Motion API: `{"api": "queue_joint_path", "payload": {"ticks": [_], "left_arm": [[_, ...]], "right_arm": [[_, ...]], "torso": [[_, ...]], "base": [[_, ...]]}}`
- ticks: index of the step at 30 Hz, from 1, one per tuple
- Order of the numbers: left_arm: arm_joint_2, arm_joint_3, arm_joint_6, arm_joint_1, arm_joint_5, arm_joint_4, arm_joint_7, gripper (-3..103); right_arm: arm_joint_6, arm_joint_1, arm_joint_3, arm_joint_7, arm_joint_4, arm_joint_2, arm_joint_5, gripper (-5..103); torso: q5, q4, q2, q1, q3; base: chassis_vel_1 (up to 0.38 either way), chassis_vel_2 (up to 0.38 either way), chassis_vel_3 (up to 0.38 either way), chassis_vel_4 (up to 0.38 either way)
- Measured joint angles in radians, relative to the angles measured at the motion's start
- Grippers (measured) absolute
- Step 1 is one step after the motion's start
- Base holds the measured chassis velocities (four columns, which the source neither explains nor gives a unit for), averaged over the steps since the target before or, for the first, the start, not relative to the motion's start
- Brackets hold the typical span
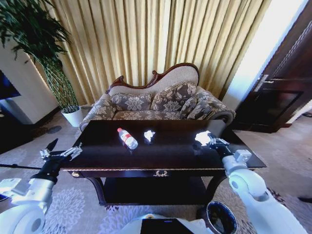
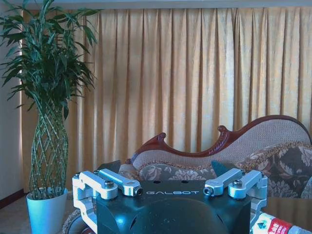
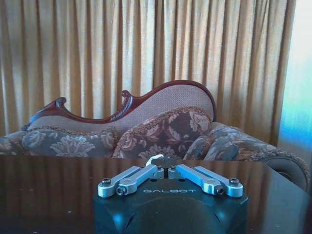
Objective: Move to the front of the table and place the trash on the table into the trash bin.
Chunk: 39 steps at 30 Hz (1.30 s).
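The dark glossy table [image 1: 165,155] fills the middle of the head view. A clear bottle [image 1: 127,138] with a red cap lies on it left of centre, its label end also showing in the left wrist view [image 2: 275,227]. Just right of the bottle sits a small white paper wad [image 1: 149,135]. A larger paper wad [image 1: 203,138] rests near the right edge, and my right gripper [image 1: 213,142] is shut on it; a white bit peeks over the closed gripper [image 3: 163,169]. My left gripper [image 1: 61,151] hangs open off the table's left end [image 2: 166,169]. The trash bin [image 1: 222,218] stands below on the right.
A carved-back patterned sofa [image 1: 161,105] stands right behind the table. A tall plant in a white pot [image 1: 74,117] is at the back left, and a dark door [image 1: 278,92] at the right. Patterned carpet [image 1: 73,204] lies around the table.
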Motion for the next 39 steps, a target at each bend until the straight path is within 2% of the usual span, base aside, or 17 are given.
{"api": "queue_joint_path", "payload": {"ticks": [16, 39], "left_arm": [[0.003, 0.005, 0.001, -0.001, 0.002, -0.006, 0.001, 100], [-0.016, 0.007, 0.004, 0.011, 0.005, -0.014, 0.002, 100]], "right_arm": [[-0.010, -0.045, -0.004, 0.002, 0.060, 0.028, 0.001, 0], [-0.009, -0.074, 0.013, 0.003, 0.092, 0.056, -0.015, 0]], "torso": [[0.0000, 0.0001, 0.000, 0.000, 0.000], [0.0000, 0.0000, 0.000, 0.000, 0.000]], "base": [[0.021, -0.021, -0.022, 0.018], [0.120, -0.123, -0.124, 0.118]]}}
